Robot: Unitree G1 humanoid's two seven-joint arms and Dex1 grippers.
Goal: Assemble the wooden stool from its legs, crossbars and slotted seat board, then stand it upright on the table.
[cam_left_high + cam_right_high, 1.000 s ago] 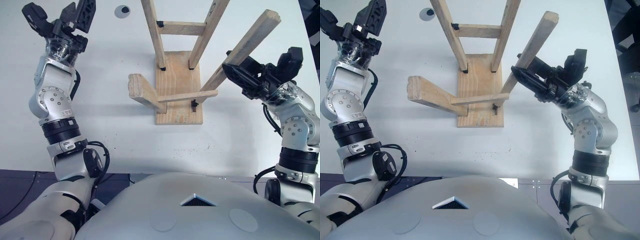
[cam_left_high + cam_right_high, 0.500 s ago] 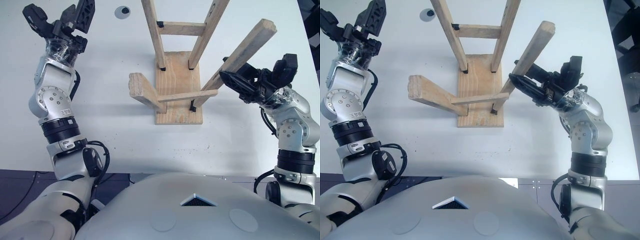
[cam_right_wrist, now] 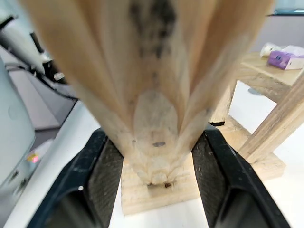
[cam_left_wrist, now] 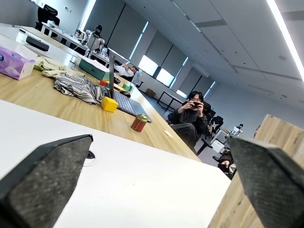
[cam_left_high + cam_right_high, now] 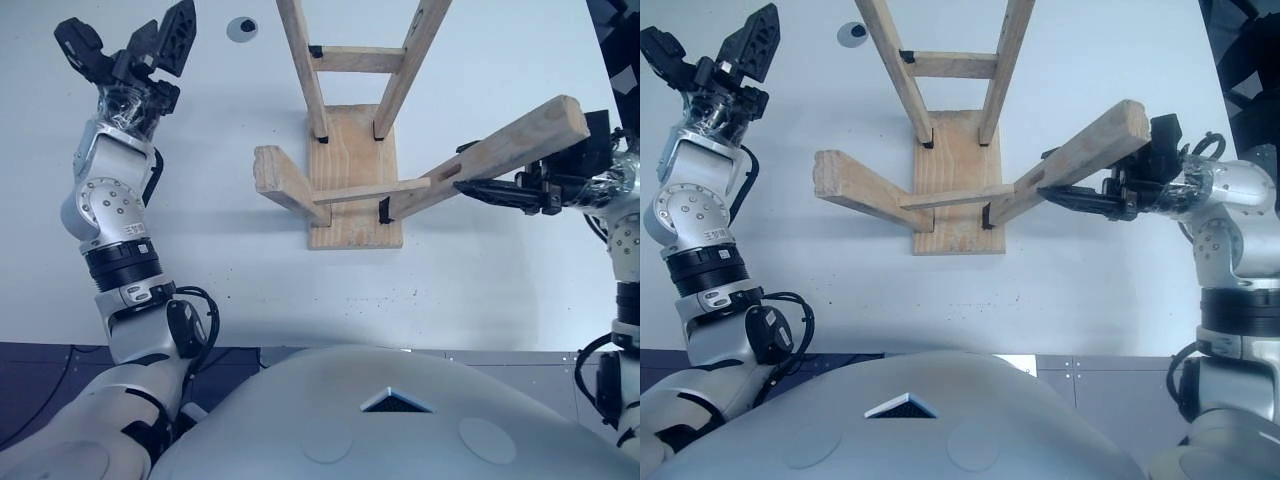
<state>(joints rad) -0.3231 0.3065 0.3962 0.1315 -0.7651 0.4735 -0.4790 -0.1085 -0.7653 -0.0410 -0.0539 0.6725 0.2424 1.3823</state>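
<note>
Slotted seat board (image 5: pixel 352 165) flat on the white table (image 5: pixel 220 270), midway between left and right edges, nearer the near edge. Far pair of legs (image 5: pixel 303 65) standing in the board's far slots, joined by a crossbar (image 5: pixel 360 60). Near right leg not seated yet. Near right leg (image 5: pixel 520 135) slanting out toward the right edge with its foot at the near right slot. Near left leg (image 5: pixel 285 185) standing in its slot. Thin crossbar (image 5: pixel 365 190) fixed to the near left leg only.

Right gripper (image 5: pixel 463 168) clamped across the near right leg about mid-length; in the wrist view a pad (image 3: pixel 104 175) pressed to each flat side. Left gripper (image 5: pixel 128 40) raised over the far left corner, jaws spread wide, nothing in them. Cable grommet (image 5: pixel 241 27) at the far edge.

Handling, judged: solid timber, stiff, probably light to moderate, not fragile. Bare wood should give the pads decent friction. Long leg works as a lever on the slot, so joints likely loose and easy to pop out. Best hold on the flat faces, low toward the slot for control. Left gripper could steady the near left leg.
</note>
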